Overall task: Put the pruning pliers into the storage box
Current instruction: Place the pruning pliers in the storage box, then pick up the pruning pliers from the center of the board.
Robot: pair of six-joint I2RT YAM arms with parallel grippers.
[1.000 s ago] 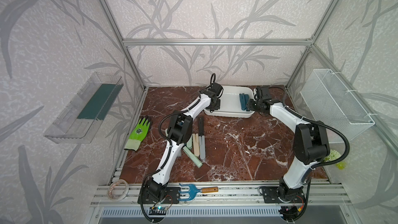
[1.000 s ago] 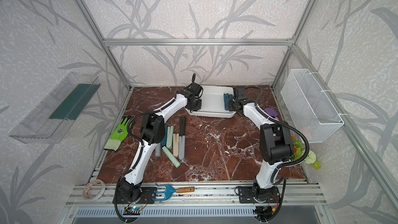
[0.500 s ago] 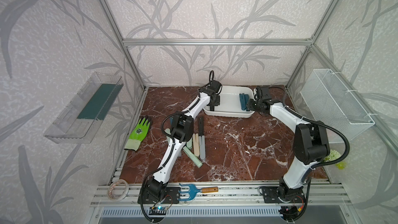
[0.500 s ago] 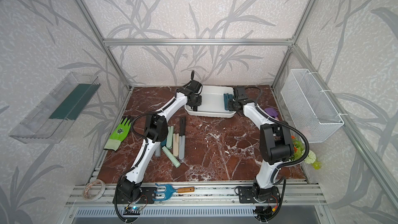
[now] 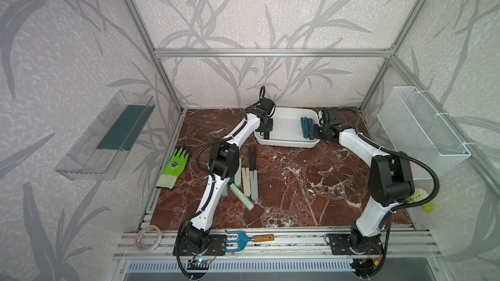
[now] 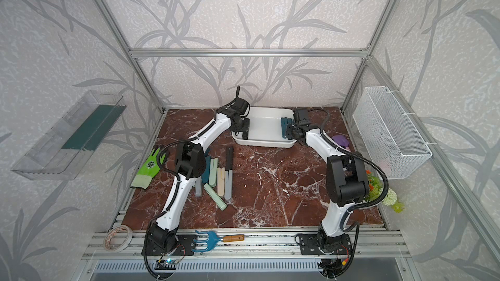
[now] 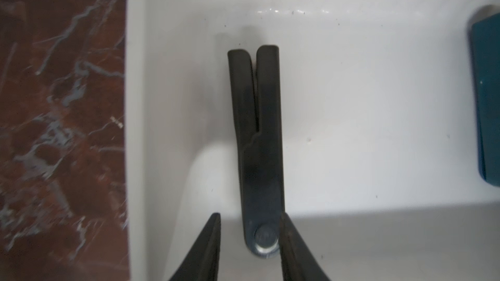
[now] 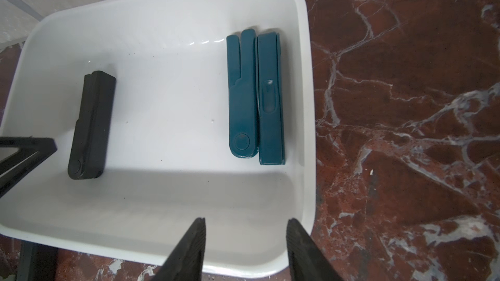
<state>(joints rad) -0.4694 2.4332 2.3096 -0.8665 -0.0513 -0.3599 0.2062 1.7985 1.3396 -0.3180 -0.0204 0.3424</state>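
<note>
The white storage box (image 5: 284,144) (image 6: 262,144) stands at the back of the marble table. A black pair of pruning pliers (image 7: 257,131) (image 8: 90,128) lies on its floor at the left end. My left gripper (image 7: 250,216) (image 5: 266,133) straddles the pivot end of that pair. It is slightly open, with a gap showing beside one finger. Two teal pruning pliers (image 8: 254,98) (image 5: 305,128) lie side by side at the box's right end. My right gripper (image 8: 246,220) (image 5: 313,133) hangs open and empty over the rim there. Several more pruning pliers (image 5: 247,182) (image 6: 221,179) lie on the table.
A green glove (image 5: 174,166) lies at the table's left edge. A blue rake (image 5: 243,240) and a tape roll (image 5: 148,235) rest on the front rail. A wire basket (image 5: 422,128) hangs on the right wall and a clear bin (image 5: 108,136) on the left. A purple spatula (image 6: 341,140) lies behind my right arm.
My left wrist has shifted slightly over the box's left end and its jaws are open as wide as before. The right arm has not moved.
</note>
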